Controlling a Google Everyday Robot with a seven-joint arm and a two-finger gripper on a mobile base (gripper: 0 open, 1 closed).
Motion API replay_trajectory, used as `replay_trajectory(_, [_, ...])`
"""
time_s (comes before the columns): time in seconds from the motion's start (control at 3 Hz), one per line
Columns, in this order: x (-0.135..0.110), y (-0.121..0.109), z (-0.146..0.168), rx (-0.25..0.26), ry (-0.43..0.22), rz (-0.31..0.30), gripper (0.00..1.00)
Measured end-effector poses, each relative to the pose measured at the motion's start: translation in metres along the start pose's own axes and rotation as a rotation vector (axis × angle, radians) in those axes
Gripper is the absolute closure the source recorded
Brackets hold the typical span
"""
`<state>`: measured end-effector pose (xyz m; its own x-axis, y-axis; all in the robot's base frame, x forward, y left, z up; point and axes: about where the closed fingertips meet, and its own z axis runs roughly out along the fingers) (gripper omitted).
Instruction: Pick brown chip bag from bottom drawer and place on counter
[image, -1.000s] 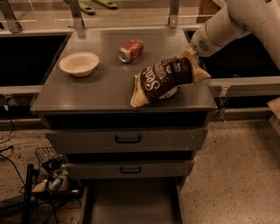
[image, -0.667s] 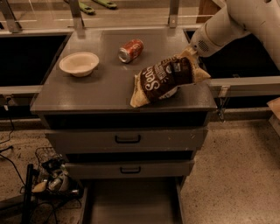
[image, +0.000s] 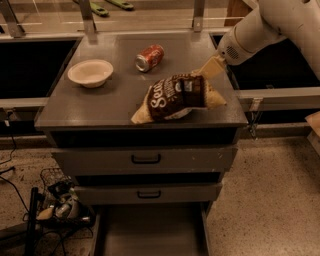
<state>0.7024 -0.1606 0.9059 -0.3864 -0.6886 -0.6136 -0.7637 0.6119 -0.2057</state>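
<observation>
The brown chip bag (image: 177, 97) lies on its side on the counter (image: 100, 107), near the front right edge, with its pale ends pointing left-front and right. My gripper (image: 209, 69) is at the bag's upper right end, touching or just above it, on the white arm that reaches in from the upper right. The bottom drawer (image: 150, 232) is pulled out below, and the part of its plain grey floor in view is bare.
A red soda can (image: 149, 57) lies on the counter at the back. A white bowl (image: 90, 73) sits at the left. Two upper drawers (image: 145, 159) with black handles are shut. Cables and a wire basket (image: 57, 205) lie on the floor at the lower left. Black bays (image: 30, 65) flank the cabinet.
</observation>
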Motion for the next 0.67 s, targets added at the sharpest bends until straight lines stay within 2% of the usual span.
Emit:
replay_trajectory(0.33, [0.0000,0.0000,0.0001,0.000,0.000,0.000,0.00])
replay_trajectory(0.67, [0.0000,0.0001,0.0002,0.000,0.000,0.000,0.00])
